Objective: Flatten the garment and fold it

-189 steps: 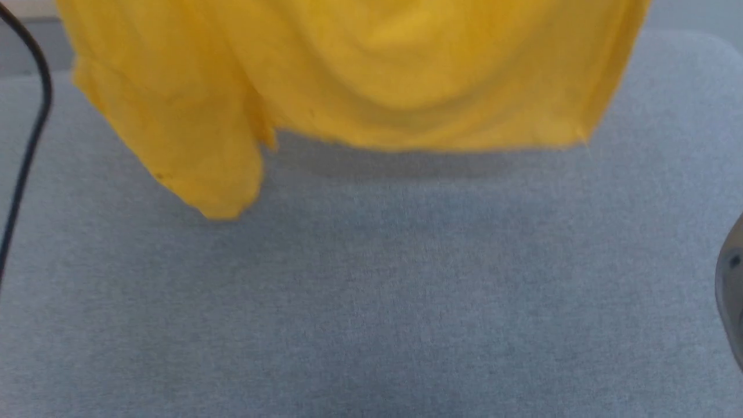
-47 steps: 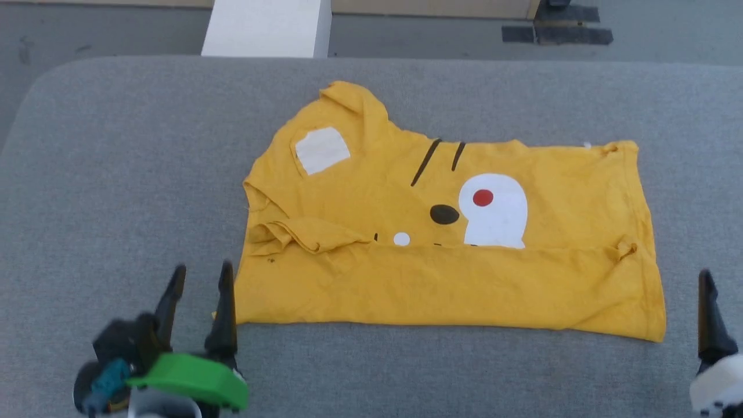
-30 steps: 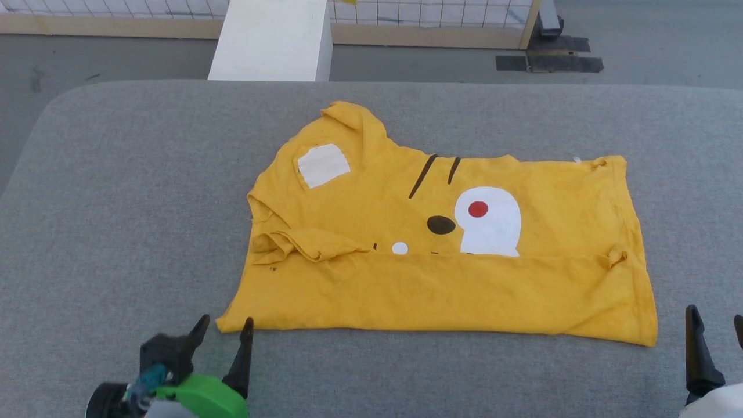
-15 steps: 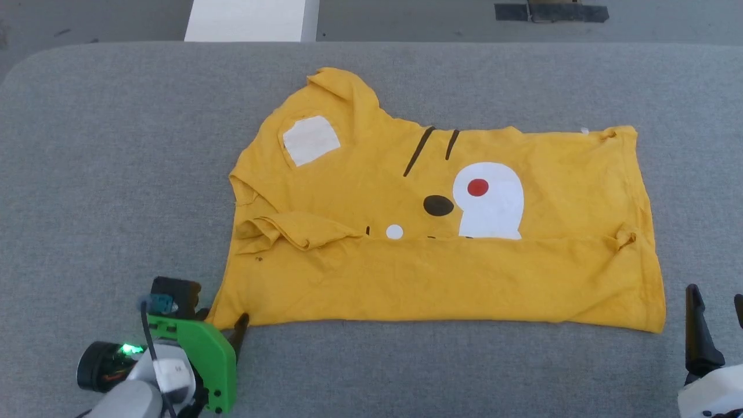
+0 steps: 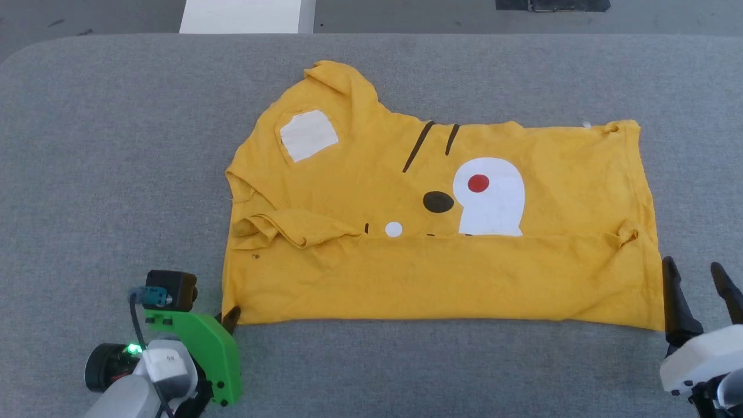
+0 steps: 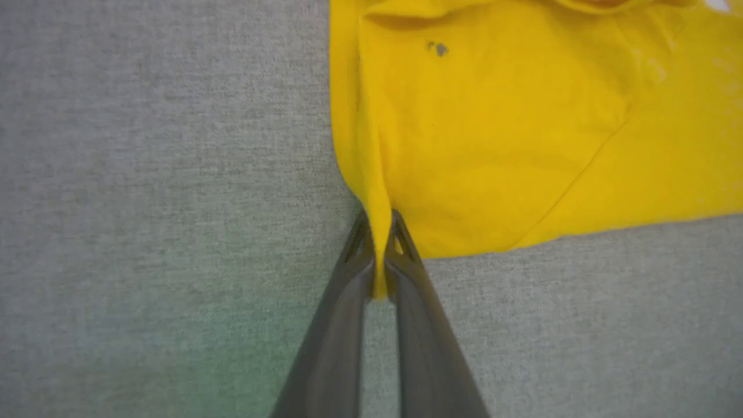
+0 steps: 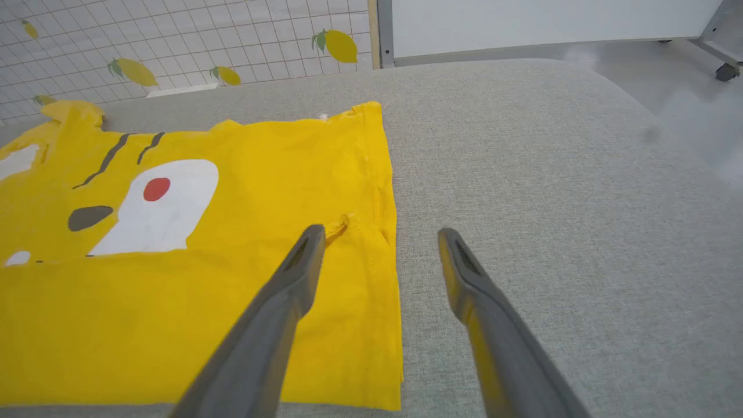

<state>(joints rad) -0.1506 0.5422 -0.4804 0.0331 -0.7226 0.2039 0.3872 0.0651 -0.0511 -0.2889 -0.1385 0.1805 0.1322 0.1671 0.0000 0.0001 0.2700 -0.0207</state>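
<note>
The yellow garment (image 5: 441, 232) lies spread on the grey padded table (image 5: 116, 174), its near strip folded up over the printed face. My left gripper (image 5: 229, 316) is at the near left corner; in the left wrist view the gripper (image 6: 378, 232) is shut on a pinch of that corner of the garment (image 6: 522, 133). My right gripper (image 5: 693, 276) stands open at the near right corner. In the right wrist view this gripper (image 7: 377, 235) hovers with one finger over the garment (image 7: 174, 261) hem and the other over bare table.
A white block (image 5: 244, 16) stands on the floor beyond the table's far edge, with a dark floor plate (image 5: 551, 4) to its right. A gridded wall panel with lemon prints (image 7: 174, 52) shows behind the table. Bare padded surface surrounds the shirt.
My left gripper has closed on the near left corner of the shirt. My right gripper has moved down to the near right corner, now open. The head camera has tilted slightly.
</note>
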